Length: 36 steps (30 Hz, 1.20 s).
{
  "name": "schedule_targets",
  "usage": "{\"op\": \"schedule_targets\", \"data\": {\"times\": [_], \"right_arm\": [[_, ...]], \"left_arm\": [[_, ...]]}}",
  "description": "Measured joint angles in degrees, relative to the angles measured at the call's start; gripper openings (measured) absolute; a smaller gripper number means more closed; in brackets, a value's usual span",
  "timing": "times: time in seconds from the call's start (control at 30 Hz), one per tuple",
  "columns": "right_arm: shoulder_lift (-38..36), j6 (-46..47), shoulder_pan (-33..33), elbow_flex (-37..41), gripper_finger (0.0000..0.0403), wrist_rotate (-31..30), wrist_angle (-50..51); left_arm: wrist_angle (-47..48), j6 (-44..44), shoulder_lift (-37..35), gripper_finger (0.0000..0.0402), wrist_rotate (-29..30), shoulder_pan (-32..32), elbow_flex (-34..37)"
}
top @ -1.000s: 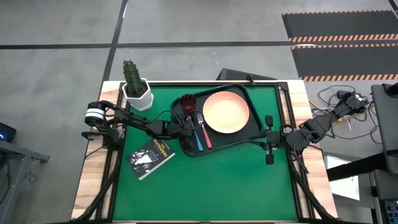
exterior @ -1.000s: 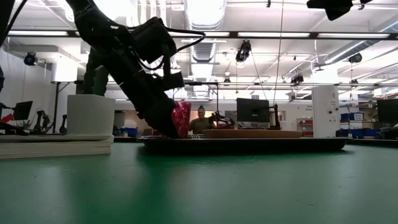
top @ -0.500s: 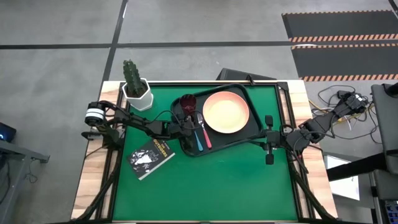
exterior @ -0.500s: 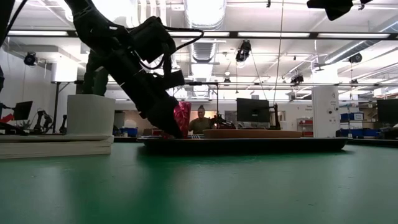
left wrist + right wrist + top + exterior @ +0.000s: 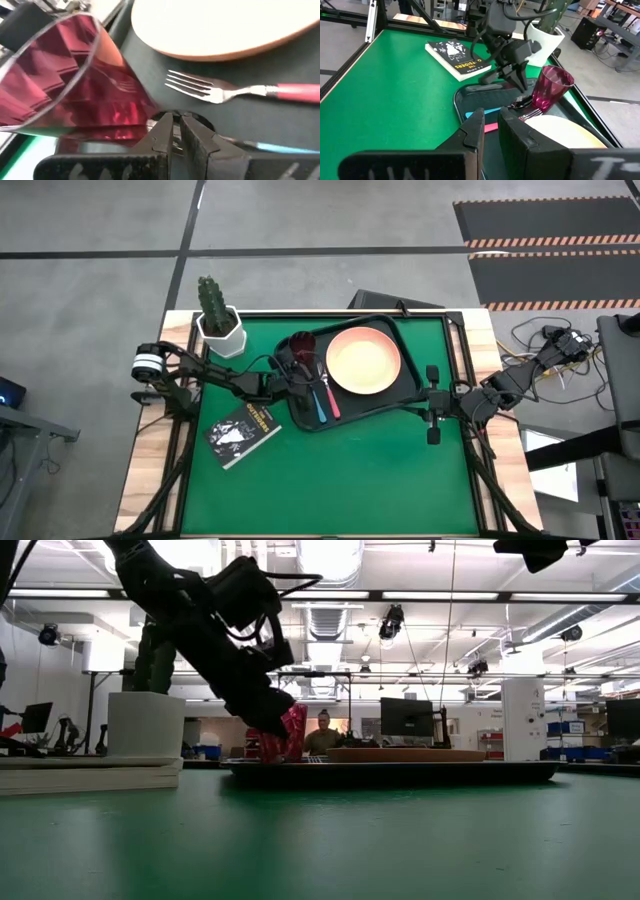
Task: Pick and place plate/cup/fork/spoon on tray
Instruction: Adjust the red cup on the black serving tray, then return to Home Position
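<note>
The dark tray [image 5: 300, 418] lies at the table's far middle. On it are the peach-pink plate [image 5: 363, 360], the dark red cup [image 5: 301, 345] standing upright, the pink-handled fork [image 5: 330, 400] and the blue-handled spoon [image 5: 316, 408]. My left gripper [image 5: 176, 131] is shut and empty. It hangs a little above the tray's left part, beside the cup [image 5: 65, 85] and over the spoon's bowl end [image 5: 520, 103]. My right gripper [image 5: 491, 131] is shut and waits near the table's right edge [image 5: 430, 402].
A white pot with a cactus [image 5: 220, 325] stands at the far left corner. A black book [image 5: 242, 432] lies left of the tray, toward the near side. Bare green mat fills the near half of the table. A person [image 5: 322, 735] shows far off in the room.
My left gripper has risen from the tray floor beside the cup and moved a little toward the table's far edge. The cup, fork, spoon and plate have stayed in place on the tray.
</note>
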State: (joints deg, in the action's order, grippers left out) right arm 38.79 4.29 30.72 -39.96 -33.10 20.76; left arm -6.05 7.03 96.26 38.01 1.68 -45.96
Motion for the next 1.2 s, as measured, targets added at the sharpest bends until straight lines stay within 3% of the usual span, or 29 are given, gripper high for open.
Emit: {"op": "schedule_targets", "data": {"times": [0.3, 0.83, 1.0, 1.2], "right_arm": [[0.0, 0.1, 0.0, 0.0, 0.0043, 0.0, 0.0], [0.0, 0.0, 0.0, 0.0, 0.0043, 0.0, 0.0], [0.0, -1.5, 0.0, 0.0, 0.0043, 0.0, 0.0], [-0.6, -5.1, 0.0, 2.6, 0.0043, 0.0, -1.5]], "left_arm": [[-2.8, -0.5, 0.0, 0.0017, 3.5, 2.1, 0.0], [-3.0, -1.8, 0.0, 0.0017, 3.7, 7.7, 0.2], [-2.8, -1.5, -0.5, 0.0017, 3.1, 6.8, 0.2], [-2.1, -4.2, -5.6, 0.0017, -1.6, 0.4, 0.6]]}}
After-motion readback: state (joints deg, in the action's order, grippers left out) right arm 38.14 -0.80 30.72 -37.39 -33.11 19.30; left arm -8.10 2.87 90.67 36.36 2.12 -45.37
